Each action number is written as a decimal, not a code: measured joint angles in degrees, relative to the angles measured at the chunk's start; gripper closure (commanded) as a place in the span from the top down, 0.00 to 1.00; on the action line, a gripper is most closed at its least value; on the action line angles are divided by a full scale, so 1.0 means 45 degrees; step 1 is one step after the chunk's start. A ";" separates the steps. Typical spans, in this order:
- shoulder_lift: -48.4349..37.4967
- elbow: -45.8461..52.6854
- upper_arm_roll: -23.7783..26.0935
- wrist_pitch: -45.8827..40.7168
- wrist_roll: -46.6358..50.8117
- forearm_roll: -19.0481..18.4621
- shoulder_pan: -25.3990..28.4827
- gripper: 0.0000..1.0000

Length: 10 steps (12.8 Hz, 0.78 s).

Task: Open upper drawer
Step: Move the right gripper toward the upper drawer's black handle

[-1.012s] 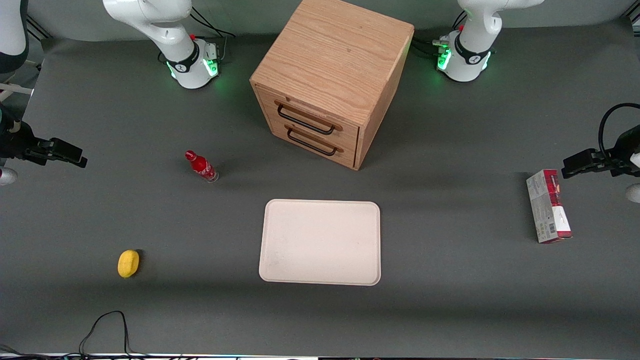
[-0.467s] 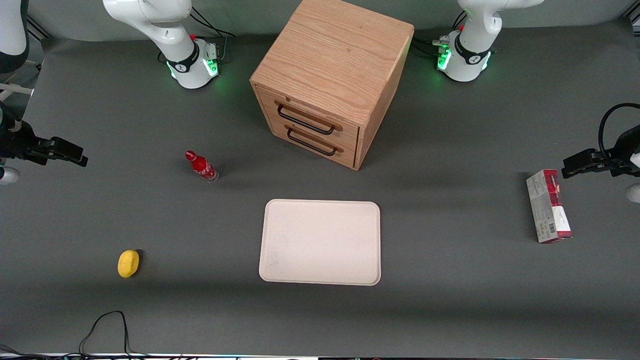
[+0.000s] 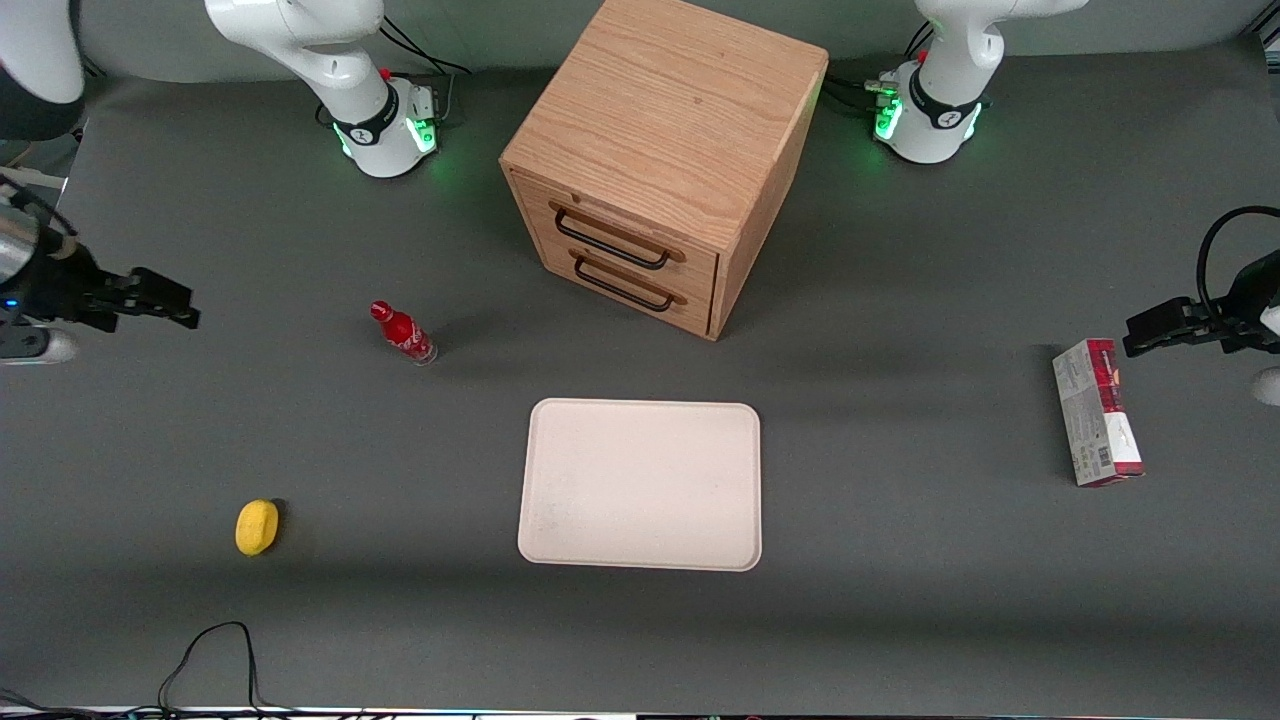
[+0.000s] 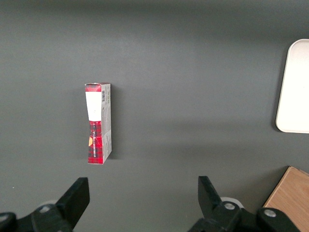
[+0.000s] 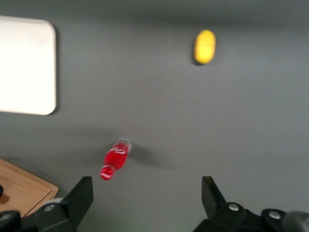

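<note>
Claw (image 3: 185, 305) well apart from upper drawer (image 3: 612, 238)

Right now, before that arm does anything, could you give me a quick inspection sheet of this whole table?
Surface: grey table mat, flat.
Job's things: upper drawer shut, in the wooden cabinet; lower drawer shut too.
Clutter: red bottle upright; yellow object; cream tray nearer the camera than the cabinet; red carton lying toward the parked arm's end.
Grippers: gripper at the working arm's end, jaws open, holding nothing, far from the handle.
Cables: black cable at the table's near edge.
Surroundings: two more white robot arms at the table's far edge.
</note>
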 measured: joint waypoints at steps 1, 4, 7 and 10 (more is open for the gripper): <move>0.0019 0.0014 0.0032 0.0000 0.0007 0.0001 0.0530 1.00; 0.0443 0.0412 0.0092 0.0007 0.0010 0.0004 0.2063 1.00; 0.1092 0.0968 0.0122 0.0021 0.0003 0.0009 0.3530 1.00; 0.1878 0.1629 0.0144 0.0031 0.0003 0.0011 0.5104 1.00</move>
